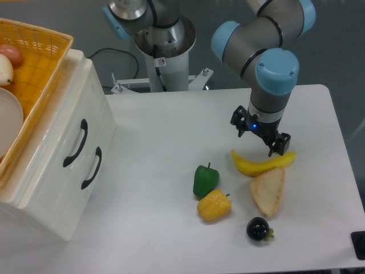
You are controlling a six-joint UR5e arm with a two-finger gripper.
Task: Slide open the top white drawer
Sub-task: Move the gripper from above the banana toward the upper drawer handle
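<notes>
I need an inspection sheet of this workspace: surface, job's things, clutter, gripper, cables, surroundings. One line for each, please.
Surface: white table, no spills seen.
Job's things: top white drawer looks closed, black handle untouched; lower drawer also closed.
Clutter: banana, bread slice, green pepper, yellow pepper, dark berry-like fruit, all on the right half.
Gripper: gripper above the banana, far from the cabinet; it is open.
Cables: black cable behind the cabinet.
Surroundings: orange basket on the cabinet, holding items; robot base behind the table.
</notes>
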